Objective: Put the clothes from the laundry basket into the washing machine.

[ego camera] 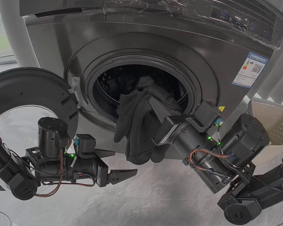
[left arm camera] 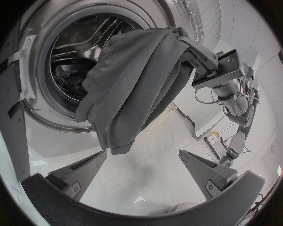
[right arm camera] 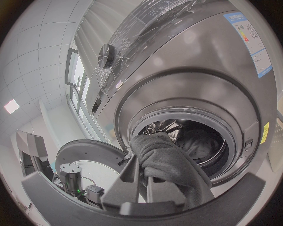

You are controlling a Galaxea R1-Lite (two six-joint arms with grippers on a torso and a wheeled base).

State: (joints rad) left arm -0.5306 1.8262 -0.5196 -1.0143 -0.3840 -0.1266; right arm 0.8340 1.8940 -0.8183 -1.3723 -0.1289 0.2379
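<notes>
Pinching a dark garment (ego camera: 136, 124), the right gripper (ego camera: 152, 101) sits at the mouth of the washing machine (ego camera: 151, 40); the cloth drapes over the rim and hangs down the front; the left gripper (ego camera: 124, 162) hovers spread beside the open door (ego camera: 24, 86); the laundry basket (ego camera: 277, 126) stands at right.

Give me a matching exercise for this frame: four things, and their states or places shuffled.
1 left pincer
2 right pincer
3 door
4 laundry basket

A right of the washing machine
B shut on the dark garment
C open, low over the floor
D swung open leftward

Pairs: 1-C, 2-B, 3-D, 4-A
</notes>
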